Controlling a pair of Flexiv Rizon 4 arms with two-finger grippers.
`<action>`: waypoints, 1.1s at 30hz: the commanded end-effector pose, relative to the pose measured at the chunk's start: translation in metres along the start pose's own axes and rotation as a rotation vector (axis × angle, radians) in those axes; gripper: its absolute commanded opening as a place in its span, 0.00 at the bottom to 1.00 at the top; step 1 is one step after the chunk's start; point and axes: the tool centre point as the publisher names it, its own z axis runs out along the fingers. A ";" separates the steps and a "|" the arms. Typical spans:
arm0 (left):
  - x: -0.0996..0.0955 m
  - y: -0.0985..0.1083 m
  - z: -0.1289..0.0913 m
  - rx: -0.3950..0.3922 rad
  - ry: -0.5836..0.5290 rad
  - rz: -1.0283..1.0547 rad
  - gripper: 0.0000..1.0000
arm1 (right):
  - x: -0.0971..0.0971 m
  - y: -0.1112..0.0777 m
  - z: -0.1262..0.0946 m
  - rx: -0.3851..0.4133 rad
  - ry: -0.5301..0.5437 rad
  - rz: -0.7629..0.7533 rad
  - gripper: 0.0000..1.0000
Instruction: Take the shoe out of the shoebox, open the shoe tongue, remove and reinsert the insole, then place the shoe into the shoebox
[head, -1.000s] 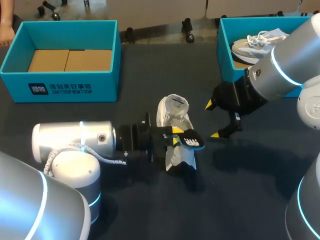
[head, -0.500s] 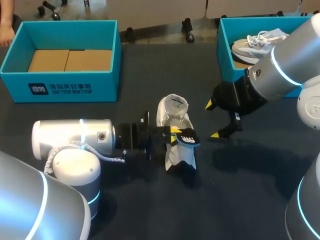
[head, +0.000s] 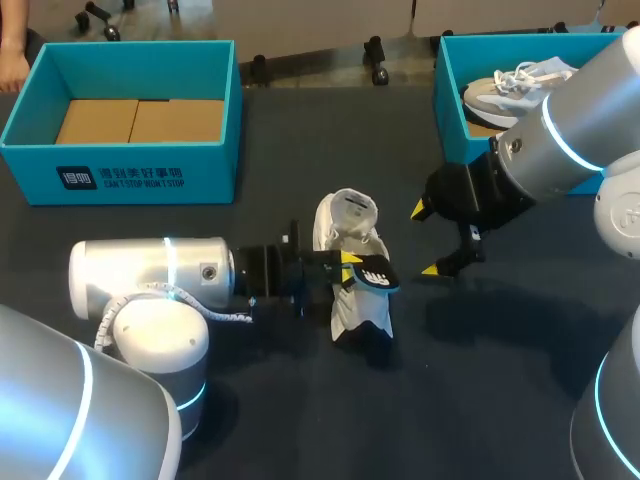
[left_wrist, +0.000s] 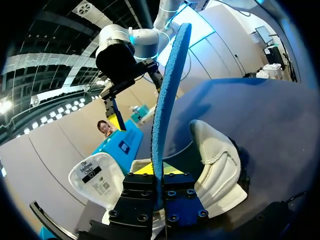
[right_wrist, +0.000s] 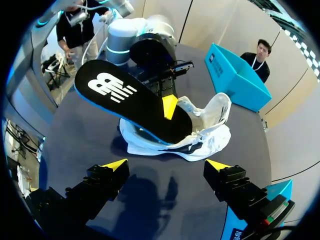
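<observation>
Slowly the left arm has nudged in from nine o'clock, and the black insole (head: 377, 272) has slipped back a shade toward the white shoe (head: 345, 220), which lies mid-bench on the dark bench (head: 480, 390). The right arm hasn't budged. The left claw (head: 351, 272) is pinched tight on the insole, holding it just over the shoe's mouth, one end low by the opening. At three o'clock of the shoe the right claw (head: 425, 240) hangs spread wide with nothing in it. This looks like the reinsertion step. To do it well, tip the insole's leading end down into the mouth, keep the tongue folded clear, and slide along the sole rather than pressing from above. That idle right claw could steady the shoe against skidding. The empty teal shoebox (head: 120, 178) waits at ten o'clock.
</observation>
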 end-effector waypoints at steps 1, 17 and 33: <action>0.000 -0.005 -0.004 0.000 0.007 0.001 0.26 | 0.001 0.000 0.000 -0.001 -0.001 0.000 1.00; 0.009 -0.019 -0.003 0.042 0.043 0.018 0.00 | 0.001 0.000 0.000 -0.001 -0.001 0.000 1.00; 0.003 0.014 0.003 -0.021 0.013 0.064 0.00 | 0.001 0.000 0.000 -0.001 -0.001 0.000 1.00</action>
